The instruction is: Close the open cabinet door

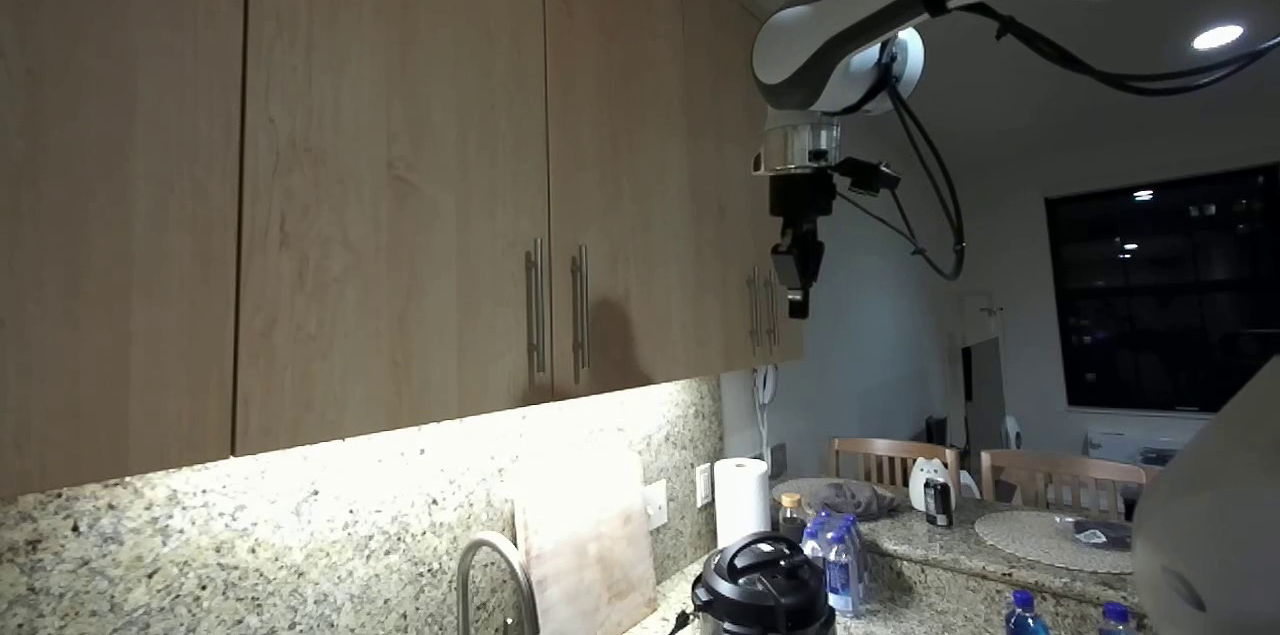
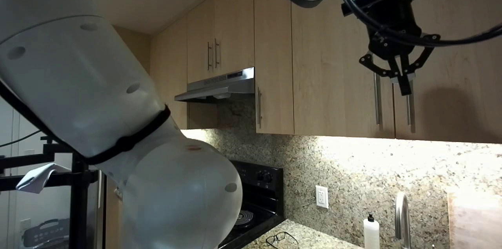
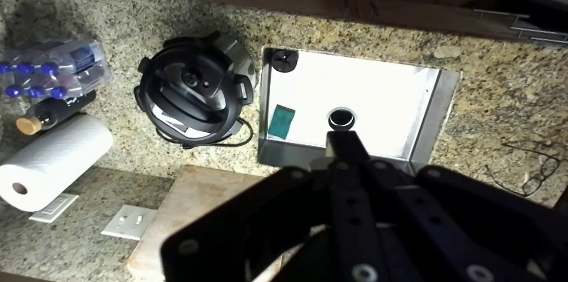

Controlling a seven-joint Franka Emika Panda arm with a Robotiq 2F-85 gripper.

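Cabinet door: narrow, light wood, closed; bar handle.

The speckled stone worktop carries a black-lidded cooker, blue-capped bottles, a dark bottle and an upright paper roll, all on one side of the sink. Eyeglasses lie on the other.

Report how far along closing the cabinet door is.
Done, apparently: the narrow upper-cabinet door sits flush beside its wider neighbour. In hand: nothing; the Robotiq gripper is shut and empty, away from that door. Left: perhaps only retracting the gripper, which hangs over the sink.
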